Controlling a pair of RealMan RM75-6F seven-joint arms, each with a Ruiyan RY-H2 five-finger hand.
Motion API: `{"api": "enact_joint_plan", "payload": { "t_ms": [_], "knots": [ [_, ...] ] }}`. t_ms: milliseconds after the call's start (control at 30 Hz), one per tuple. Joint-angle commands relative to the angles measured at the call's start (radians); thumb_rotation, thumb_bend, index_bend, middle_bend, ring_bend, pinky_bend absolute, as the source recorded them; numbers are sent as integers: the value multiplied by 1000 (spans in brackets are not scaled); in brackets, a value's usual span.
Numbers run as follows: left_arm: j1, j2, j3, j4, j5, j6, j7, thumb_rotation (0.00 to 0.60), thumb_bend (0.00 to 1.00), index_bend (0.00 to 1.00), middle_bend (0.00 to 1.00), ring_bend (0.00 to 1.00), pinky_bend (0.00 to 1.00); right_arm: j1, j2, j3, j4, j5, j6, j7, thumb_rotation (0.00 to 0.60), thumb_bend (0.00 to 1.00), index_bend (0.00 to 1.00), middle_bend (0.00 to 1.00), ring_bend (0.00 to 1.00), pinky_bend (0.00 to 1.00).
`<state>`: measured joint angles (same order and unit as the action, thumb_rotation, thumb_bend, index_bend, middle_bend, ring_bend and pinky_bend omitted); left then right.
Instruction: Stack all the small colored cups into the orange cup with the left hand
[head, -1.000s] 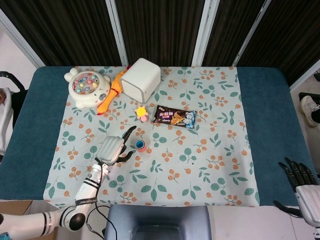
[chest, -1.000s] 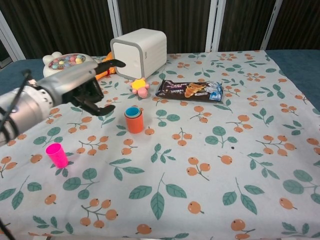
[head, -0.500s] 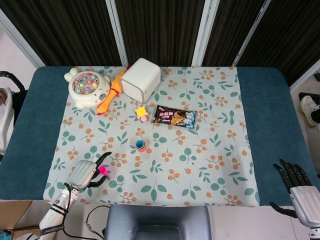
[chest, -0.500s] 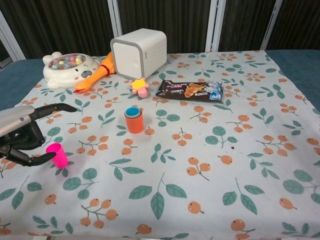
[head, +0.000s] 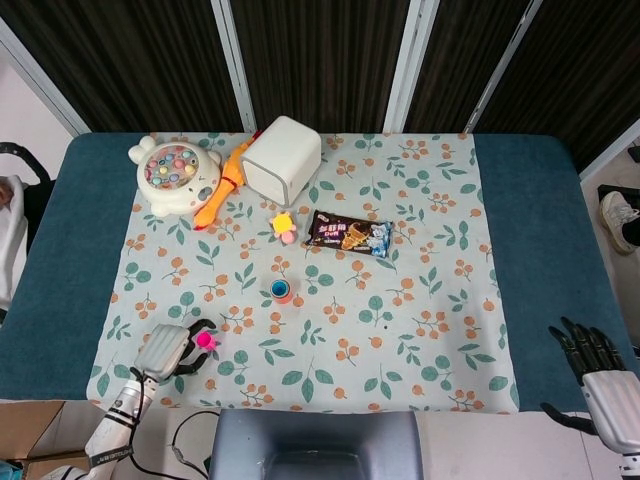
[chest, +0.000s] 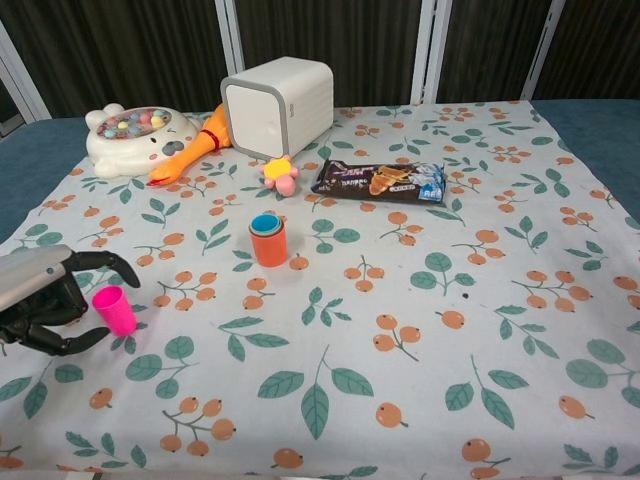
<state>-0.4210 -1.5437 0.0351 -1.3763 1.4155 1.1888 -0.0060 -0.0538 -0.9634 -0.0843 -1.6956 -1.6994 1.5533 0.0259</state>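
The orange cup (head: 282, 291) (chest: 267, 240) stands upright mid-table with a blue cup nested in it and a yellow rim showing between them. A small pink cup (head: 205, 341) (chest: 114, 309) stands upright near the front left of the cloth. My left hand (head: 165, 350) (chest: 45, 300) sits just left of the pink cup, its fingers (chest: 100, 263) curved around its far and near sides without closing on it. My right hand (head: 605, 375) hangs off the table's front right corner with fingers spread and empty; only the head view shows it.
At the back left are a white fishing-game toy (head: 172, 175), a rubber chicken (head: 222, 190) and a white box (head: 281, 158). A small yellow and pink toy (head: 284, 226) and a snack packet (head: 348, 234) lie behind the orange cup.
My left hand withdrew from beside the orange cup to the pink cup at the front left, then curled its fingers closer around it. The cups stayed put.
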Motion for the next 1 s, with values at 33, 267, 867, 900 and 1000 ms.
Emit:
{"api": "enact_joint_plan", "payload": {
  "t_ms": [33, 267, 867, 900, 1000],
  "knots": [
    [3, -4, -8, 12, 3, 2, -8, 600, 355, 351, 1000, 1000, 1000, 0, -1, 0, -1, 0, -1, -3, 600, 213, 0, 0, 0, 0],
    [8, -5, -20, 28, 7, -2, -19, 600, 362, 394, 1000, 1000, 1000, 1, -2, 1, -2, 4, -3, -7, 600, 213, 0, 0, 0, 0],
    [10, -11, -33, 36, 22, -23, -34, 600, 370, 552, 1000, 1000, 1000, 0, -4, 2, -3, 7, -2, -11, 600, 213, 0, 0, 0, 0],
    [10, -12, -34, 36, 22, -23, -36, 600, 371, 564, 1000, 1000, 1000, 0, -4, 2, -3, 6, -2, -11, 600, 213, 0, 0, 0, 0],
    [11, -8, -38, 32, 26, -21, -41, 600, 372, 581, 1000, 1000, 1000, 0, -4, 3, -4, 7, -1, -12, 600, 213, 0, 0, 0, 0]
  ]
}}
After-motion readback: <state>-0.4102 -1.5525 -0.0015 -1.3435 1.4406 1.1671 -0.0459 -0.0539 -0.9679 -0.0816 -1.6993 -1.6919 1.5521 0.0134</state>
